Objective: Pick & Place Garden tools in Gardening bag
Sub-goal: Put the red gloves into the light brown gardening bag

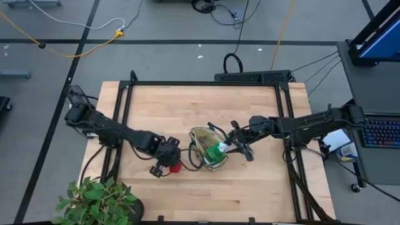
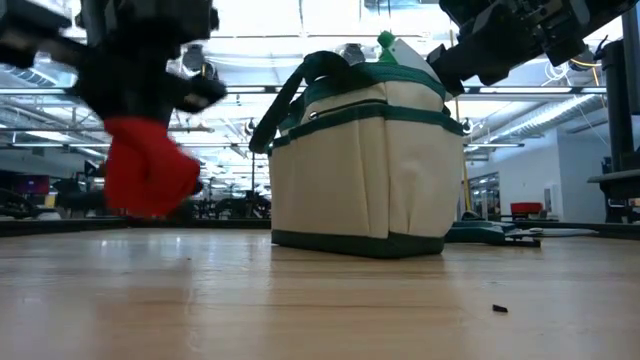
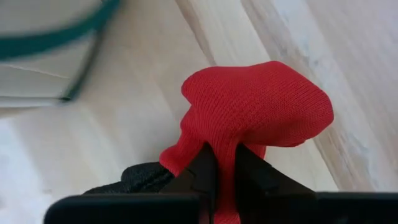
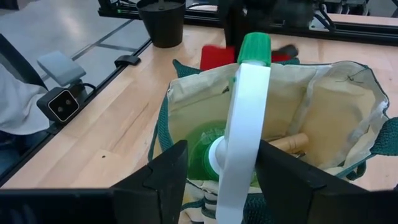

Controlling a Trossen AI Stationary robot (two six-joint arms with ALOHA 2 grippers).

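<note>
The beige gardening bag (image 1: 208, 149) with a dark green rim stands upright on the table's middle, and shows in the low view (image 2: 365, 170). A green spray bottle (image 4: 208, 149) with a white head (image 4: 245, 118) stands in it beside a wooden handle (image 4: 289, 144). My right gripper (image 4: 224, 180) is open just right of the bag (image 1: 240, 147), a finger on each side of the white head. My left gripper (image 1: 167, 166), just left of the bag, is shut on the red-and-black glove (image 2: 150, 170). My left gripper pinches a fold of the glove's red knit (image 3: 225, 158) between its two fingers. The glove bunches past the fingertips, its black part (image 3: 140, 177) to one side. In the low view it hangs below the gripper, clear of the table. My right gripper's fingers flank the bottle's white head; I cannot tell whether they touch it.
A leafy potted plant (image 1: 94, 200) stands at the table's near left corner, its black pot in the right wrist view (image 4: 163, 22). A dark low thing (image 2: 495, 232) lies on the table beyond the bag's right side. Bare wood (image 1: 187, 103) lies far of the bag.
</note>
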